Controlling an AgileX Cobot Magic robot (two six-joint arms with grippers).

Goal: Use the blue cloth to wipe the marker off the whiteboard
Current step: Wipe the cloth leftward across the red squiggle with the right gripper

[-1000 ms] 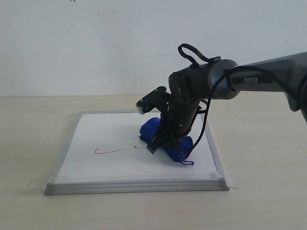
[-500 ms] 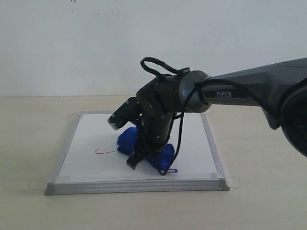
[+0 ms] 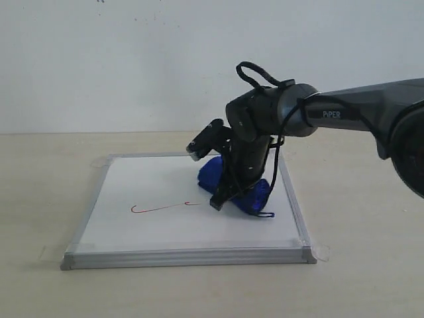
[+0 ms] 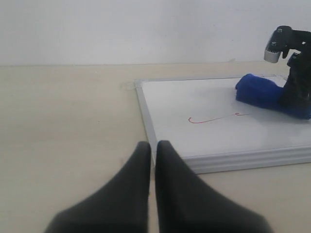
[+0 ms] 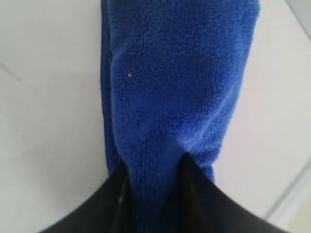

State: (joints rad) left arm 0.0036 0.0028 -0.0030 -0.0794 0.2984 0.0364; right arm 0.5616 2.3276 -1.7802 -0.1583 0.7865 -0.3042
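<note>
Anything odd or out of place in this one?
Nothing is spilled or damaged. One oddity: the red marker line looks as long as it did a second ago, though the blue cloth in the right gripper seemed to sweep over its right part in between. The whiteboard lies flat.

**Exterior view.** Table (image 3: 46, 199): a flat, pale beige top, matt and unpatterned. It fills the lower half of the frame from 3 through 6 to 9 o'clock, and bare surface shows at both sides and along the near edge. Wall (image 3: 132, 66): plain white, filling the upper half from 9 through 12 to 3 o'clock. Wall and table join along a straight horizontal line. Dark specks (image 3: 99, 1): a few tiny marks on the wall at about 11 o'clock, too small to identify.

**Left wrist view.** The beige top again lies below the white wall.
</note>
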